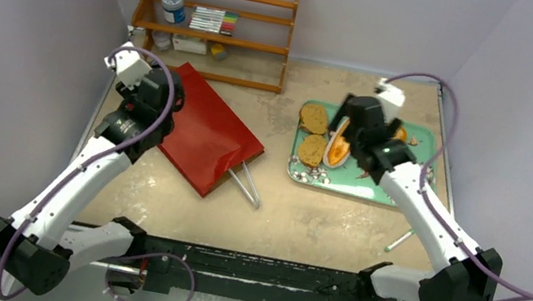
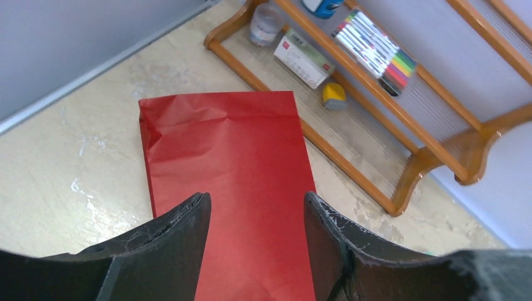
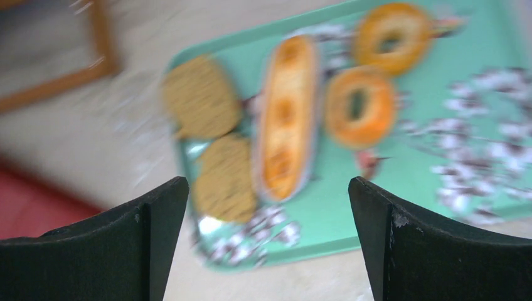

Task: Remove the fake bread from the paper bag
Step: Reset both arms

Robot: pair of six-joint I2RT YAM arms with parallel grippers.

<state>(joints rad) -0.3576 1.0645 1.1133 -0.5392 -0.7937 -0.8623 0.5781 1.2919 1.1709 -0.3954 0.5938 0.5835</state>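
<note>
The red paper bag [image 1: 209, 130] [image 2: 232, 144] lies flat on the table at the left. My left gripper [image 1: 160, 99] [image 2: 256, 197] hovers over its far-left end, jaws apart with nothing between them. The fake bread lies on the green tray [image 1: 340, 182] [image 3: 339, 182]: two round brown slices [image 1: 314, 117] [image 3: 201, 97], a long orange-tan bun [image 1: 338, 145] [image 3: 285, 116] and ring bagels [image 3: 359, 106]. My right gripper [image 1: 360, 126] [image 3: 266, 185] hangs above the tray, wide open and empty. The right wrist view is blurred.
The bag's white handle sticks out at its near-right end. A wooden shelf [image 1: 212, 17] [image 2: 389, 144] with markers, a jar and a box stands at the back. A pen [image 1: 399, 240] lies by the right arm.
</note>
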